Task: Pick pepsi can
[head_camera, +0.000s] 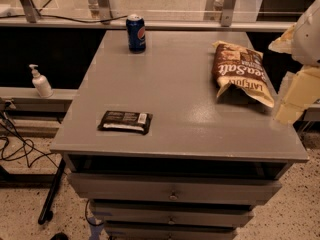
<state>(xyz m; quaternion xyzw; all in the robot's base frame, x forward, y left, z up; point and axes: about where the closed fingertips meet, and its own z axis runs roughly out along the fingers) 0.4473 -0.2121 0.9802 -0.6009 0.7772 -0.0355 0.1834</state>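
A grey, flat-topped desk (170, 99) with a stack of drawers (172, 194) under its front edge is seen from above its front side. A small dark-blue cylindrical pepsi can (135, 32) with a silver top and a round red-white-blue logo is placed upright near the far left corner of the desk, just inside the far edge. Nothing is touching it, and it is set well apart from the other items.

A brown, crinkled chip bag (242, 71) with white lettering is laid flat by the right edge of the desk, in the far half, with its lower end angled toward the right edge. A flat, dark rectangular packet (125, 121) with a pale label is laid near the front left corner, close to the front edge.

The cream-coloured tool (292, 101) is seen just off the right edge of the desk, beside the chip bag and level with the middle of that edge; it is partly cut off by the border of the view. It is well apart from the pepsi can, which sits diagonally across the desk from it. The tool is wide open, and nothing is seen held in it.

A white pump bottle (41, 82) is set on a low ledge (20, 95) beyond the left edge of the desk, and black cables (17, 151) are trailed over the speckled floor (300, 209) below it.
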